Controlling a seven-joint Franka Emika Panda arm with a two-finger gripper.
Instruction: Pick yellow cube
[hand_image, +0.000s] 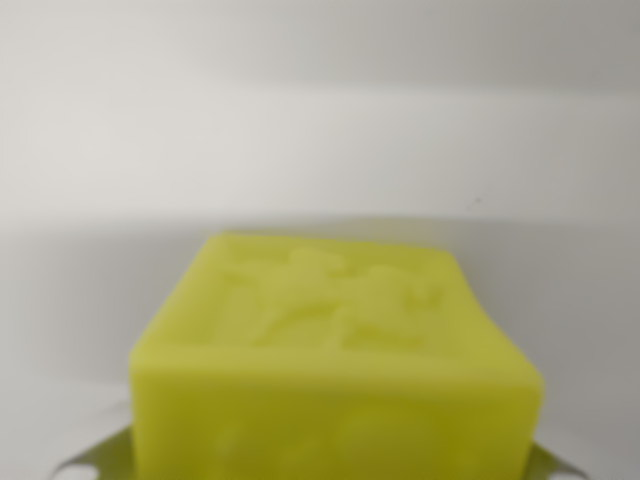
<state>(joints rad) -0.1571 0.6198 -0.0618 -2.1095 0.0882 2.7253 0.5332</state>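
Item: yellow cube (335, 370), embossed top, blurred, v. close to cam. Gripper (320, 465): only metal tips at cube's lower corners; can't tell if pinching. Your risk: cube slips if grip's shallow.

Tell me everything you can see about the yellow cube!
The yellow cube is bright lemon-yellow, blurry because it is very close to the camera. It looks soft and matte, with rounded edges and a raised pattern on its top face. It fills the lower middle of the wrist view. Shiny metal tips show at its lower corners; whether they touch it is unclear.
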